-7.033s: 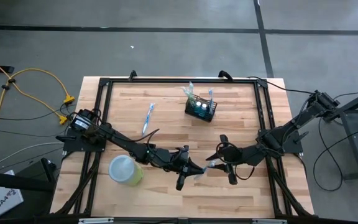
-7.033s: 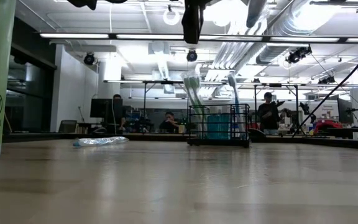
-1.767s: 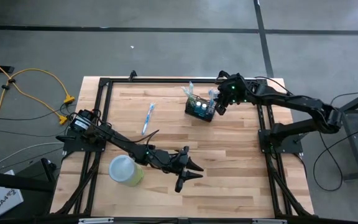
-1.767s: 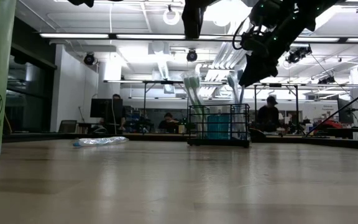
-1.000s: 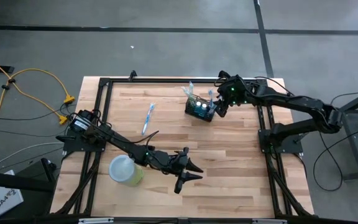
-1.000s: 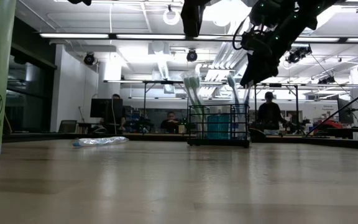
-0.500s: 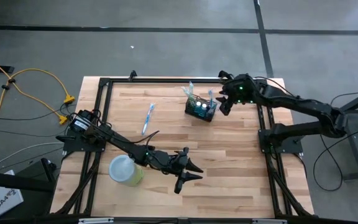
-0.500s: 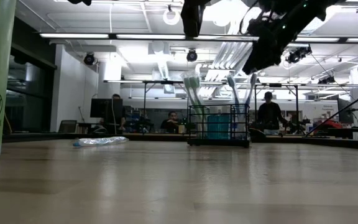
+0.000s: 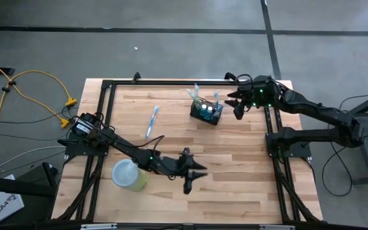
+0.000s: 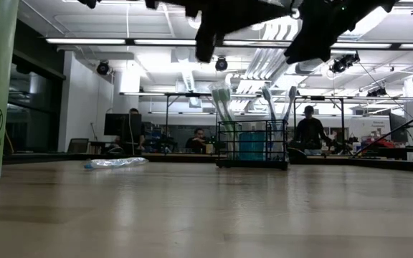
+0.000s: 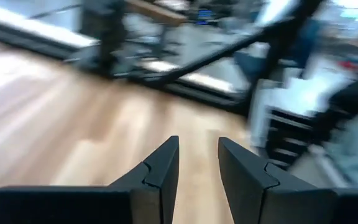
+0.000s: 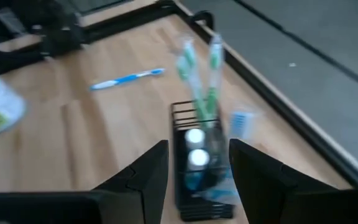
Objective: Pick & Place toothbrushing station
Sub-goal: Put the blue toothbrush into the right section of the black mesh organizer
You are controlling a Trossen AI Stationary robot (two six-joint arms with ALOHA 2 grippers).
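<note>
Right end effector (image 9: 235,105) has drawn back rightward from the toothbrushing station (image 9: 207,112); fingers open, empty. Station sits upper centre of the bench (image 9: 248,179), just left of that end effector, apart. Left end effector (image 9: 193,177) lower centre, fingers parted, holding nothing.

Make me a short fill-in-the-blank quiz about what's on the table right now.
1. The wire basket is coloured ____.
2. The loose toothbrush lying flat on the table has a ____ handle.
3. The cup near the left gripper is light ____.
4. The gripper nearest the basket is the ____ one.

Missing words: black, blue, green, right
</note>
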